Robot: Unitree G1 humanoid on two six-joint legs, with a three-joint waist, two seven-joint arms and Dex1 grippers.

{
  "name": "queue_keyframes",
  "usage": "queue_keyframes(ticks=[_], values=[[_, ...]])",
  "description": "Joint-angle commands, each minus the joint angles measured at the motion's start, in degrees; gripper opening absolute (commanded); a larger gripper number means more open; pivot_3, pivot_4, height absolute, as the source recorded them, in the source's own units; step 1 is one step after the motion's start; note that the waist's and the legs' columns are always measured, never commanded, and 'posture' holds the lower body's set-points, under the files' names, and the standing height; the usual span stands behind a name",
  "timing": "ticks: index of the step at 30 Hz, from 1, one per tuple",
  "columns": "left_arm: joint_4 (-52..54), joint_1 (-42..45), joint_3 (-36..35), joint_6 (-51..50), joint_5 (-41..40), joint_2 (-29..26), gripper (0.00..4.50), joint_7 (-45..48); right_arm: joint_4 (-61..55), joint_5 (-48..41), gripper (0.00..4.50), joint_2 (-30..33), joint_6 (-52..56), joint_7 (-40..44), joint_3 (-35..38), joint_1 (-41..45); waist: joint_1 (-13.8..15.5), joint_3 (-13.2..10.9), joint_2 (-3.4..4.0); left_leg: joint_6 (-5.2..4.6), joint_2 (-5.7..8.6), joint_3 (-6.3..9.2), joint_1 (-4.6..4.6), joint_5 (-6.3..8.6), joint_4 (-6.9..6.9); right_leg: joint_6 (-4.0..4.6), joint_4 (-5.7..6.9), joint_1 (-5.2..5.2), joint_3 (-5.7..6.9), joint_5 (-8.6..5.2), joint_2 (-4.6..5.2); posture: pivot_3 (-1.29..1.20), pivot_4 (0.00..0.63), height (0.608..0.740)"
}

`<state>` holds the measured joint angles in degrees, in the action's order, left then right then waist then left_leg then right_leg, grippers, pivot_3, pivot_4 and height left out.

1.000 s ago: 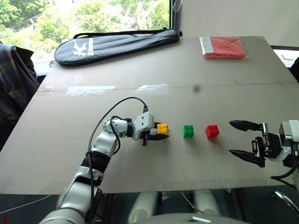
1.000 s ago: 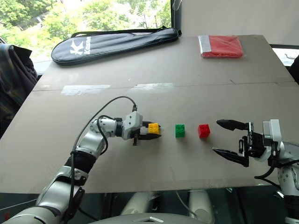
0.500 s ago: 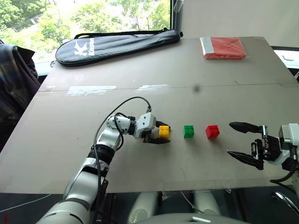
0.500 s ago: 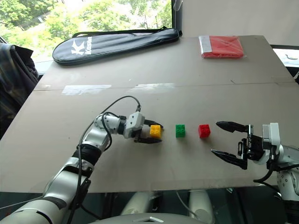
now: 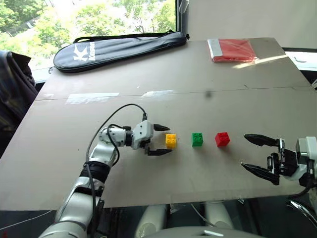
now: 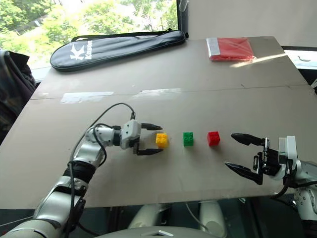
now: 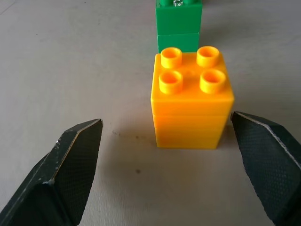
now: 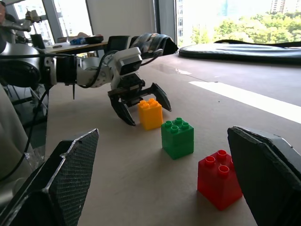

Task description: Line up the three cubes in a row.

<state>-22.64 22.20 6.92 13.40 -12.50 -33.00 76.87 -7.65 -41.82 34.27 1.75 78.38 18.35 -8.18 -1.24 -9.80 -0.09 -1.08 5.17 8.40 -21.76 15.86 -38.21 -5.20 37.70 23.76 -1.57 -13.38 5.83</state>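
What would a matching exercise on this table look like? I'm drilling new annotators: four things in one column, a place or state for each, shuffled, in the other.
Things:
1. yellow cube
2. green cube
3. red cube
4. left end effector

Places or states:
A. middle of the row
B. open, fingers either side of a cube, not gripping it
C. end of the row nearest the right end effector
D. end of the row nearest the left arm

Pairs: 1-D, 2-A, 3-C, 4-B
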Motion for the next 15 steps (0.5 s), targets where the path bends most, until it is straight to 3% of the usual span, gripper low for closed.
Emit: queue_keyframes(ticks=[1, 6, 15], values=[[15.08, -9.36, -5.49, -8.19, -6.68, -4.27, 4.45, -2.51, 1.70, 0.53, 4.50, -0.30, -2.43, -0.97, 3.03, -1.29, 0.08, -0.01, -0.01, 0.00, -0.05, 0.00, 0.00, 0.00, 0.01, 0.00, -0.02, -0.03, -0.01, 0.00, 0.00, 0.00, 0.150, 0.732], [31.63, -24.22, -12.63, -23.04, -10.97, -4.65, 4.45, -16.02, 8.04, 6.81, 4.50, 0.34, -5.55, -4.37, 3.36, -1.86, 1.14, -0.01, 0.02, -0.02, -0.03, 0.01, 0.01, 0.02, 0.01, 0.01, -0.06, -0.06, 0.05, 0.00, 0.06, 0.00, 0.150, 0.732], [45.25, -37.65, -13.96, -29.14, -9.35, 0.12, 4.45, -30.13, 15.82, 11.47, 4.50, -0.03, -11.13, -6.04, 2.65, 0.46, 1.33, -0.02, 0.04, -0.02, -0.04, -0.05, 0.02, 0.02, 0.03, 0.02, -0.06, -0.09, 0.02, -0.01, 0.06, 0.00, 0.150, 0.732]])
